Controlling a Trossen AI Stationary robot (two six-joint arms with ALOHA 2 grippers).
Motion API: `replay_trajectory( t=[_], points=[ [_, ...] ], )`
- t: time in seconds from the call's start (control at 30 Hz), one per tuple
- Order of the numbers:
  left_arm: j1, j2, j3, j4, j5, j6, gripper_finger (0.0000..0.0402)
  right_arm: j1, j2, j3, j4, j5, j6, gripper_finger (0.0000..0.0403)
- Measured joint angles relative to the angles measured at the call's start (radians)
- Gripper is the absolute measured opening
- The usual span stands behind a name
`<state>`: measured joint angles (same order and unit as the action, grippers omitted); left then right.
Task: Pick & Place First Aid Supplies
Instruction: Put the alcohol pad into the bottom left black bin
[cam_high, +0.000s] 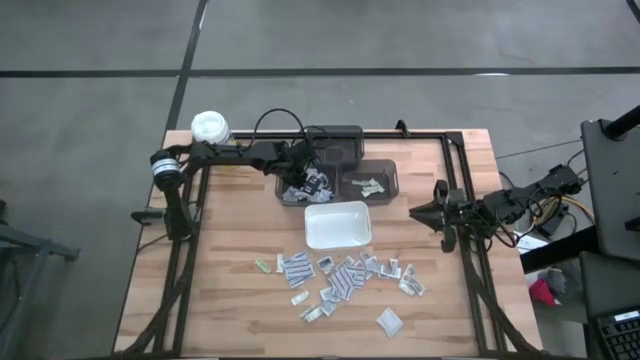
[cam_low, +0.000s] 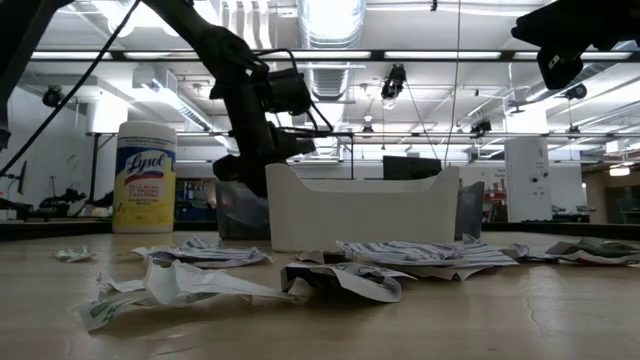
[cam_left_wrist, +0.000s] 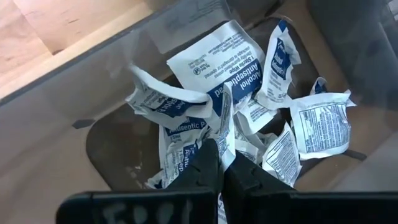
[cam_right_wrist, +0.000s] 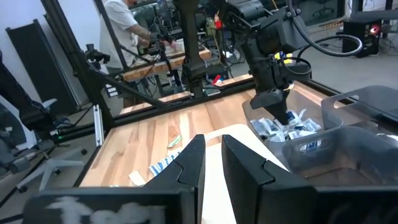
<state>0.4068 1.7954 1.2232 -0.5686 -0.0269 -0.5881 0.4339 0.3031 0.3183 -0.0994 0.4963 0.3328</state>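
Four containers sit at the table's far middle. We see the left gripper down in the left grey bin, fingers pinched on one packet above a heap of packets. The second bin holds a few; the white tray looks bare. More packets lie loose on the near table. Right gripper hovers at the right edge, slightly parted, holding nothing.

bare wood left of packets; white tray blocks centre
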Motion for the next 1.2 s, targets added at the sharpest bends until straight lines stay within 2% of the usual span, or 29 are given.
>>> replay_trajectory(
  t=[0.13,0.3,0.43,0.53,0.73,0.9,1.2],
  points=[
    [0.000,0.000,0.001,0.000,0.000,0.035,0.0034,0.000,0.000,0.000,0.000,0.000,0.000,0.0052],
    [0.004,-0.010,0.001,-0.001,0.000,0.041,0.0103,0.000,0.000,0.000,0.000,0.000,0.000,0.0052],
    [0.023,-0.051,0.001,-0.011,0.002,0.044,0.0149,0.000,0.000,0.000,0.001,0.000,0.000,0.0052],
    [0.037,-0.099,0.001,-0.028,0.000,0.056,0.0168,0.000,0.001,0.000,0.001,0.000,0.000,0.0052],
    [0.039,-0.226,0.001,-0.066,0.007,0.057,0.0177,0.000,0.002,0.000,0.002,0.000,0.000,0.0052],
    [0.020,-0.343,0.001,-0.106,0.059,0.013,0.0177,0.000,0.002,0.000,0.002,0.000,0.000,0.0052],
    [-0.106,-0.513,0.001,-0.117,0.081,-0.027,0.0177,0.000,0.002,0.000,0.001,0.000,-0.006,0.0052]
  ],
)
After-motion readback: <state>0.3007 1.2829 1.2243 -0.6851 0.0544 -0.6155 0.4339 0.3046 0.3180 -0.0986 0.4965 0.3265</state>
